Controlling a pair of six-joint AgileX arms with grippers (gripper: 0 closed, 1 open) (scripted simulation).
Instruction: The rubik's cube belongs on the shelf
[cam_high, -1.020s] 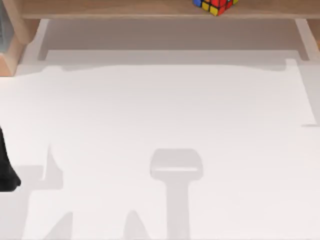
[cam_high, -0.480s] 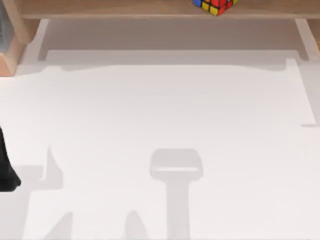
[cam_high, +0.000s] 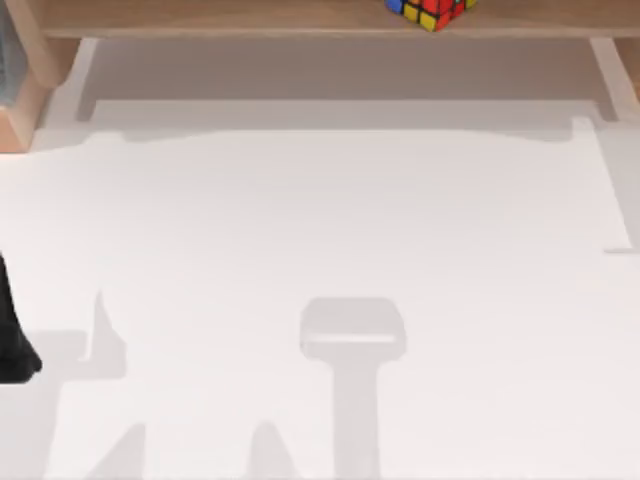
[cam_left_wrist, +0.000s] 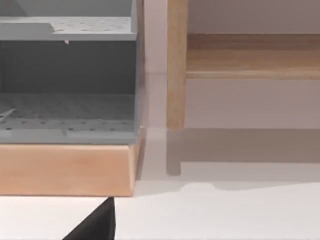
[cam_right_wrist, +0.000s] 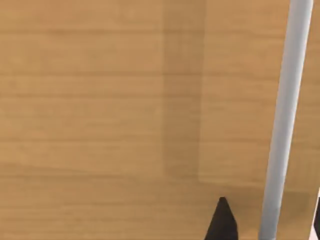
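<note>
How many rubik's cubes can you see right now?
1. The rubik's cube sits on the shelf, toward the right half at the top view's upper edge, partly cut off by the frame. Others could be out of frame.

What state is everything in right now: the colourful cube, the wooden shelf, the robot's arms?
rubik's cube: resting on the shelf, nothing touching it.
shelf: standing at the table's far edge, carrying the cube.
left arm: at the table's left edge.
</note>
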